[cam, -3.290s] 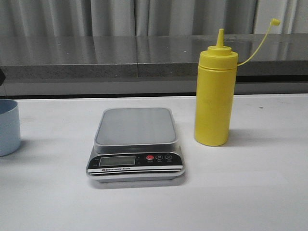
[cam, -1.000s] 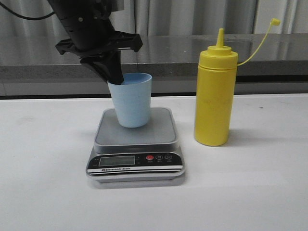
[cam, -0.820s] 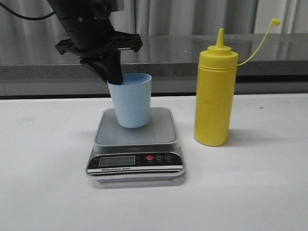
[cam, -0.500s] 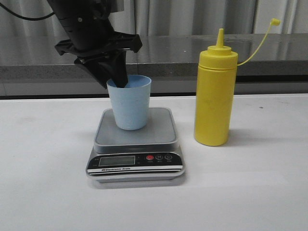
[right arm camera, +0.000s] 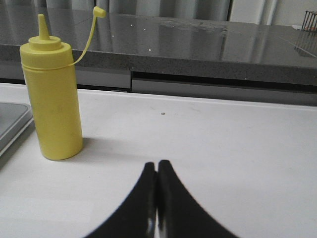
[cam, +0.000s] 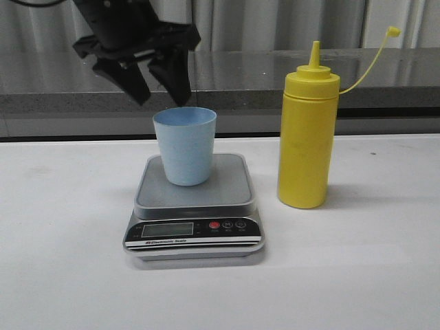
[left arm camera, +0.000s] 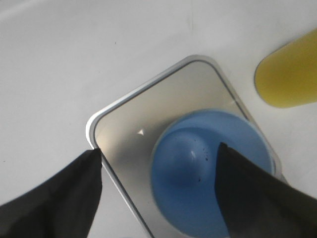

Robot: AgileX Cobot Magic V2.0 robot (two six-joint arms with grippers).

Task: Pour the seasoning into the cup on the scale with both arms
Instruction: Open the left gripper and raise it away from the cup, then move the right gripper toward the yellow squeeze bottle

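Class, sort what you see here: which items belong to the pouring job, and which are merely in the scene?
Job items:
yellow squeeze bottle
blue cup
scale
left gripper
right gripper

Merely present:
white table
grey counter
curtain

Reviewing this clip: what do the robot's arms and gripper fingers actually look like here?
The left gripper is all matte black: a bulky angular head ending in two broad, wedge-shaped fingers, with a thin black cable at the frame's top edge. The right gripper shows only two slim, curved black fingers tapering to points. No markings or logos are visible.
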